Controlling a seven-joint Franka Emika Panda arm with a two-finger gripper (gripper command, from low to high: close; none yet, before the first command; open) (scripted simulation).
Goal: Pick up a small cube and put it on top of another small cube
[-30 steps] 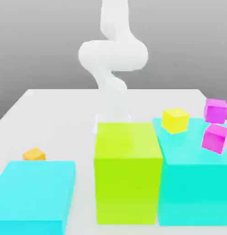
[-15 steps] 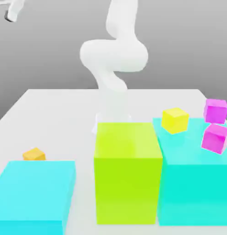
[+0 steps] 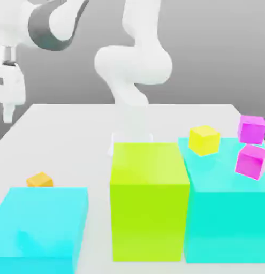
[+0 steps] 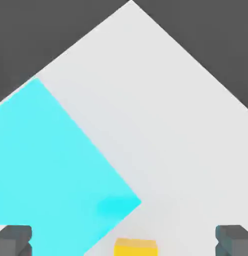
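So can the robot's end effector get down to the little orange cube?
Probably yes. The end effector hangs open high over the table's edge, and the orange cube sits alone with nothing on top. The low cyan block is beside it but leaves the way down free.

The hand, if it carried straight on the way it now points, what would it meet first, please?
The hand is open and points down at the white table. The small orange cube lies off to the side of the hand's path, so probably the bare table beside the cyan block first, though depth is unclear.
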